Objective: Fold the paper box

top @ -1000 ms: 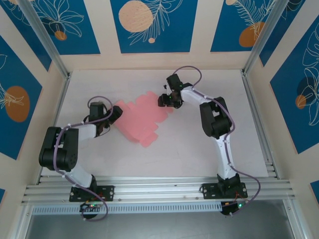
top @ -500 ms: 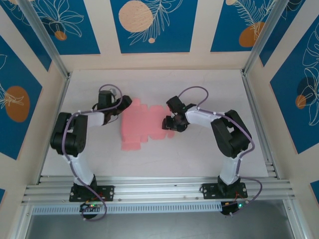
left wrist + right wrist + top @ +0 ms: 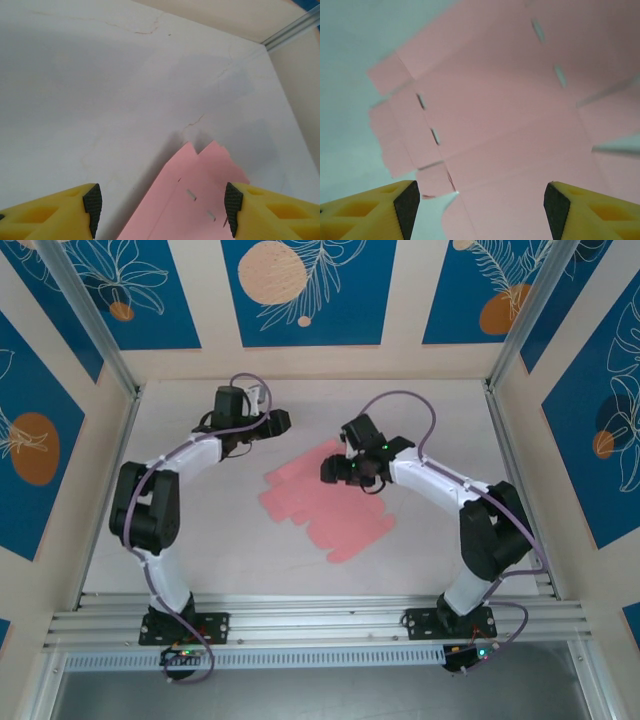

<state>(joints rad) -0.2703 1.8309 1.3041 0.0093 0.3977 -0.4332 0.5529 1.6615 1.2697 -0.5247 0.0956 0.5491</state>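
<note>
On table [image 3: 200, 540]: paper box [image 3: 325, 502] flat | left fingers [image 3: 92, 202] spread above its corner | right fingers [image 3: 405, 202] spread over it

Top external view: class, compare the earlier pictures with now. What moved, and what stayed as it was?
The salmon-pink flat die-cut card sheet has turned and slid rightward, and now lies diagonally. The left gripper swung away from its left edge toward the far wall. The right gripper came nearer, above its far edge. Both sets of jaws stand open, holding nothing. The sheet stays flat and unfolded.
</note>
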